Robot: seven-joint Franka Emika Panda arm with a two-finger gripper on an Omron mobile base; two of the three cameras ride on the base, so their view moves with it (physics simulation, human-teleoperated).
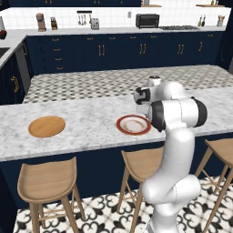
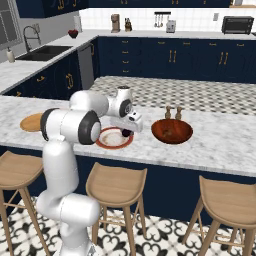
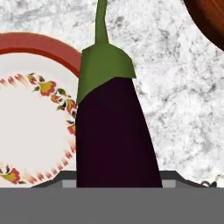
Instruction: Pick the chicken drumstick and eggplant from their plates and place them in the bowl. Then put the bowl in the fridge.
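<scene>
The tool (image 2: pixel 127 133) is pinching the eggplant (image 3: pixel 114 131) just above the red-rimmed plate (image 3: pixel 30 131) — the bowl (image 2: pixel 172 131) is waiting beside it on the surface (image 2: pixel 220 142). Fridge step is remaining; drumstick's whereabouts unclear.

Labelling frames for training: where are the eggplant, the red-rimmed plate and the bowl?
eggplant (image 3: pixel 114 135), hand view, purple body.
red-rimmed plate (image 1: pixel 122 128), left base view, left rim.
bowl (image 2: pixel 172 131), right base view, dark inside.
</scene>
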